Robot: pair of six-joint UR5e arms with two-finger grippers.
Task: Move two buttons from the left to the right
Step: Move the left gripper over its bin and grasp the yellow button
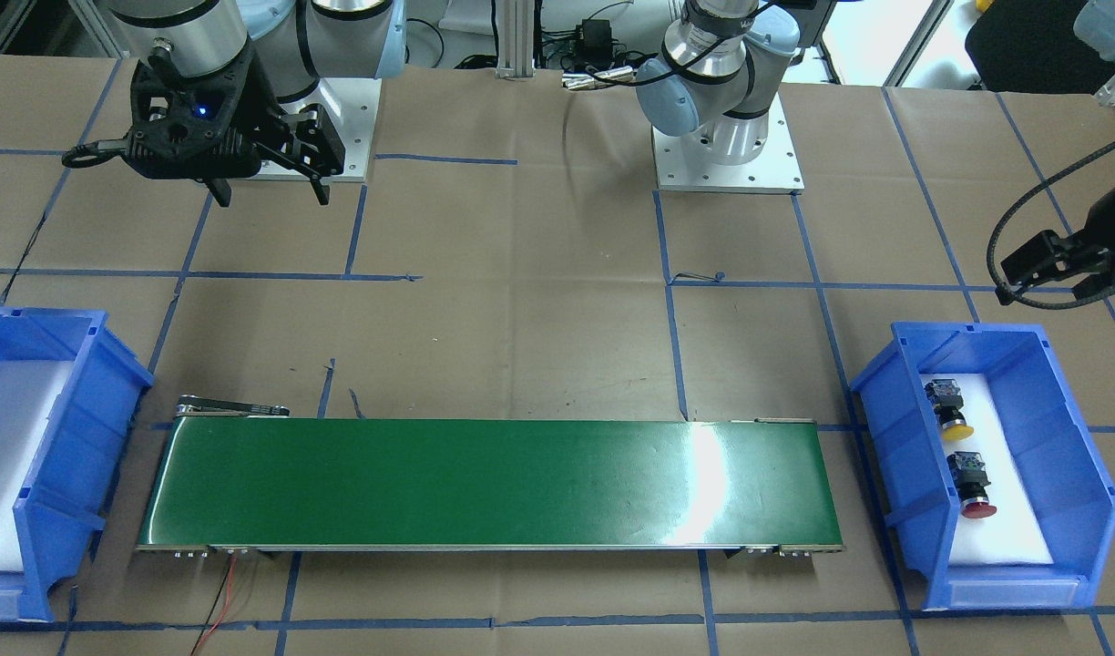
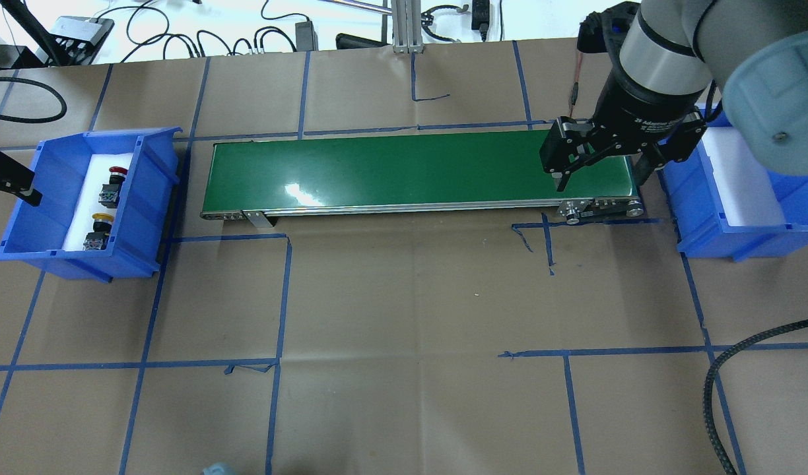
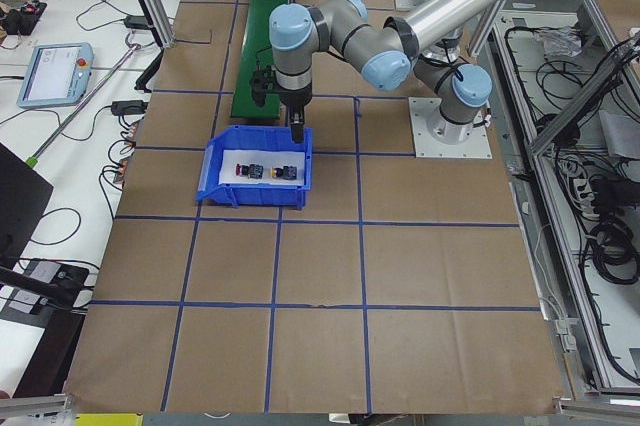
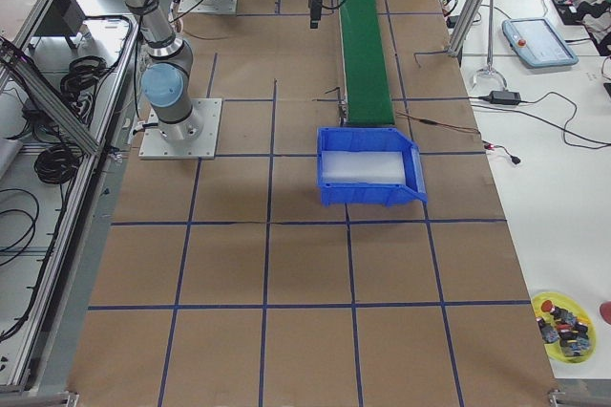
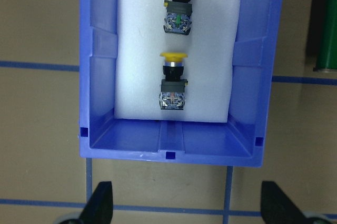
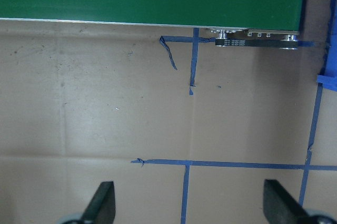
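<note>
Left gripper (image 5: 187, 205) is hovering, spread wide and holding nothing, just outside the blue bin (image 5: 100, 77); it should be centring over the yellow button (image 5: 172, 82) inside that bin before descending.

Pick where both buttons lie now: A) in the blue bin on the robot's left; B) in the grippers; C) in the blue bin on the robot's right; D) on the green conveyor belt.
A: the yellow button and the red button lie on white foam inside the left blue bin.

Glossy green belt (image 1: 485, 483), matt brown paper tabletop (image 2: 410, 297), smooth blue plastic bin (image 1: 888, 428), white foam pad (image 1: 1013, 515)
</note>
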